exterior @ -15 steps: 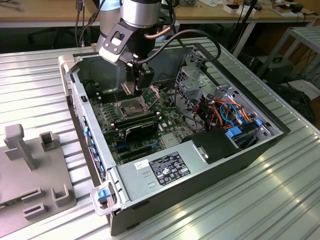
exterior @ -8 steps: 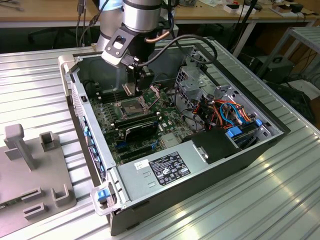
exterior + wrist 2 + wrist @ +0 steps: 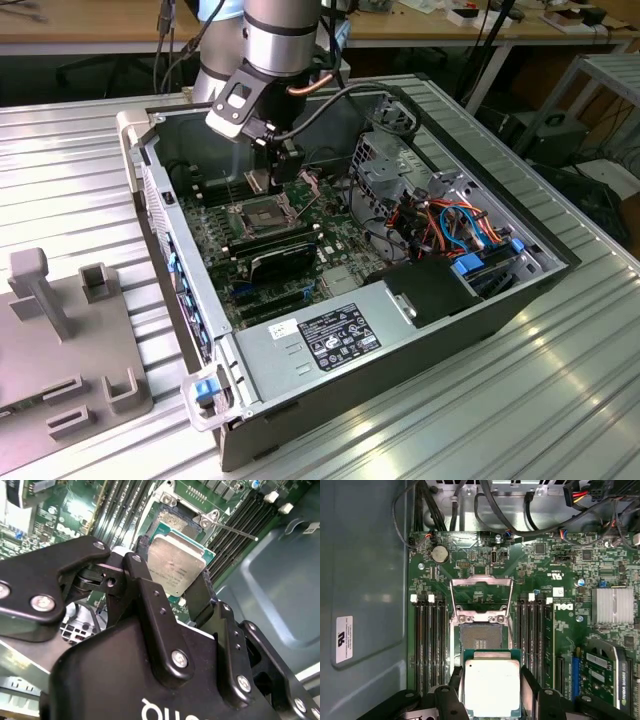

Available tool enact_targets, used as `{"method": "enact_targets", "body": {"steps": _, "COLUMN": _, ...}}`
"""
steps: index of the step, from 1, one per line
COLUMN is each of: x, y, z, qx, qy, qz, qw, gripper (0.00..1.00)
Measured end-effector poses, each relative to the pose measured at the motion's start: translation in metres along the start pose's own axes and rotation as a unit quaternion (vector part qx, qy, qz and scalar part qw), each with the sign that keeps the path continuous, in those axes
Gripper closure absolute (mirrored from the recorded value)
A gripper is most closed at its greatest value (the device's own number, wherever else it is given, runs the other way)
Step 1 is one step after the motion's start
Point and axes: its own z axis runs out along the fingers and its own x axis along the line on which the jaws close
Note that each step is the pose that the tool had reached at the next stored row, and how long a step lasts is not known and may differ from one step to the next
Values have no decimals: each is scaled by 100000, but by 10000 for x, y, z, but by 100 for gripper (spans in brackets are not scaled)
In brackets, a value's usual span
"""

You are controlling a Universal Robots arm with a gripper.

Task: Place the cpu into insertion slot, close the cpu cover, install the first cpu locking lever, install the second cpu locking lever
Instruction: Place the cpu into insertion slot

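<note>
My gripper (image 3: 265, 178) is shut on the cpu (image 3: 491, 685), a square chip with a silvery top and a green rim, pinched by its two opposite edges between black fingers (image 3: 529, 682). The chip hangs tilted a little above the board, close to the insertion slot (image 3: 481, 641), whose dark pin field lies bare. In the exterior view the insertion slot (image 3: 262, 213) sits just below the chip (image 3: 256, 183). The cpu cover (image 3: 481, 597), a silvery frame, is swung open on the far side of the slot. In the second wrist view the cpu (image 3: 175, 567) overlaps the slot (image 3: 176, 521), and a thin locking lever (image 3: 235, 531) sticks out free.
Long black memory slots (image 3: 431, 645) flank the socket on both sides. A black card (image 3: 280, 258) lies near the socket, with a power supply (image 3: 335, 335) and bundled cables (image 3: 450, 225) further along. The case walls (image 3: 190, 300) enclose the board. A grey fixture (image 3: 60, 340) stands outside the case.
</note>
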Motion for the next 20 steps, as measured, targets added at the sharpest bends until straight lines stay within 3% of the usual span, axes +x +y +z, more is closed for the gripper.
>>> {"method": "enact_targets", "body": {"steps": 4, "x": 30, "y": 21, "z": 77, "qx": -46, "qy": 0, "qz": 7, "qw": 100000, "gripper": 45}}
{"method": "enact_targets", "body": {"steps": 7, "x": 30, "y": 23, "z": 116, "qx": -319, "qy": 5, "qz": 2, "qw": 99999, "gripper": 45}}
{"method": "enact_targets", "body": {"steps": 20, "x": 31, "y": 21, "z": 157, "qx": -353, "qy": 18, "qz": 5, "qw": 99999, "gripper": 45}}
